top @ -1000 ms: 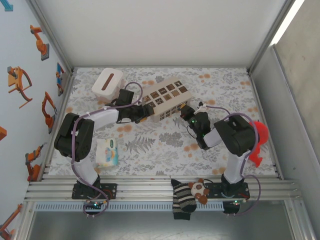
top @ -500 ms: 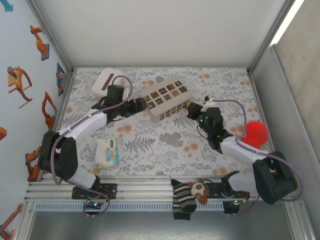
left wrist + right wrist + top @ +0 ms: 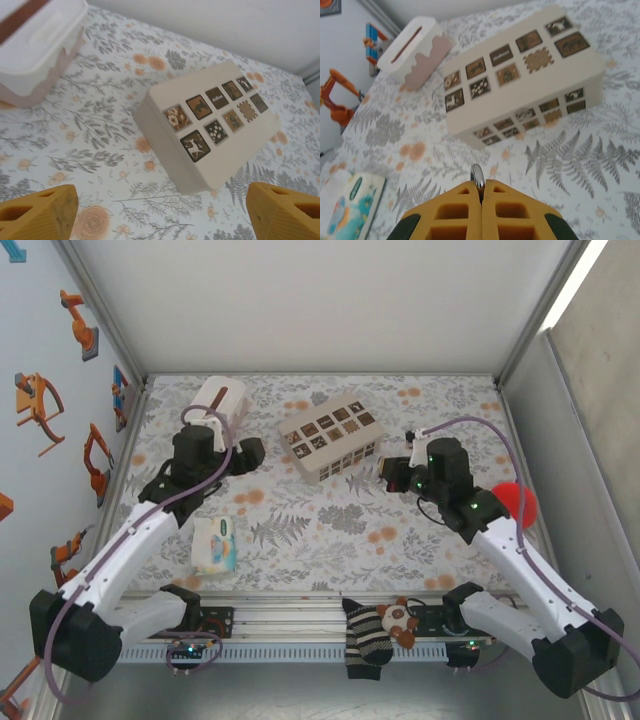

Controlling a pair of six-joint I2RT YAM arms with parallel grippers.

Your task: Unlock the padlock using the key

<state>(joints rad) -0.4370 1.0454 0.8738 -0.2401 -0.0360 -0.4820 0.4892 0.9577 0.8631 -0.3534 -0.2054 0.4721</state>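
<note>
My right gripper (image 3: 481, 187) is shut on a small shiny curved metal piece (image 3: 477, 176) that sticks up between its yellow fingertips. The rest of that piece is hidden between the fingers, so I cannot tell whether it belongs to the padlock or the key. In the top view the right gripper (image 3: 392, 472) hovers just right of the beige box (image 3: 332, 435). My left gripper (image 3: 245, 452) is left of the box, with its jaws wide open. Its yellow fingertips (image 3: 40, 212) stand far apart in the left wrist view, with nothing between them.
The beige box with dark picture squares (image 3: 215, 125) (image 3: 520, 70) sits mid-table. A white tissue box (image 3: 215, 403) stands at the back left, a wipes pack (image 3: 215, 545) at the front left and a red object (image 3: 518, 502) at the right. A striped sock and a plush toy (image 3: 375, 630) lie on the front rail.
Both arms have drawn back from the beige box, the left one leftward and the right one rightward. The left gripper has opened wide. The right gripper stays shut.
</note>
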